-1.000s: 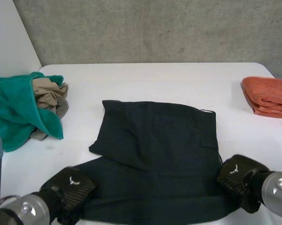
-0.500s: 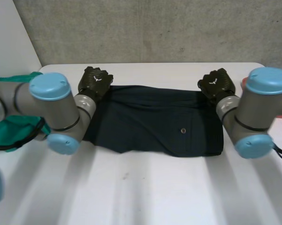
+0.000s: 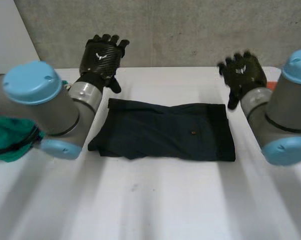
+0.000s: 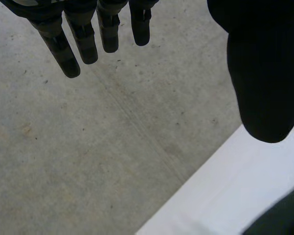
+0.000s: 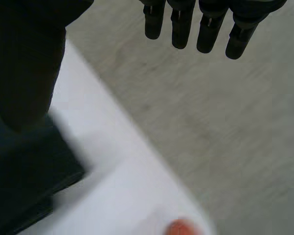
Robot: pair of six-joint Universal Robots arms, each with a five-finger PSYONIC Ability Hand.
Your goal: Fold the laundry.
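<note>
A dark navy garment (image 3: 163, 131) lies folded into a wide band across the middle of the white table (image 3: 155, 200), a small button facing up. My left hand (image 3: 102, 52) hovers open above and beyond its far left corner, holding nothing. Beyond the far right corner my right hand (image 3: 243, 72) is raised the same way, open and empty. In the left wrist view the left hand (image 4: 88, 39) has straight fingers over the concrete wall, with a corner of the garment (image 4: 283, 215) below the thumb. The right hand (image 5: 210, 24) shows straight fingers, the garment (image 5: 24, 171) under its thumb.
A green cloth (image 3: 7, 142) lies bunched at the table's left side, partly behind my left arm. An orange towel (image 5: 178, 228) sits at the far right edge. The grey concrete wall (image 3: 180, 30) rises just behind the table's far edge.
Both hands carried the garment's near edge over to the far edge, folding it in half. They have since let go, opened and lifted up off the far corners.
</note>
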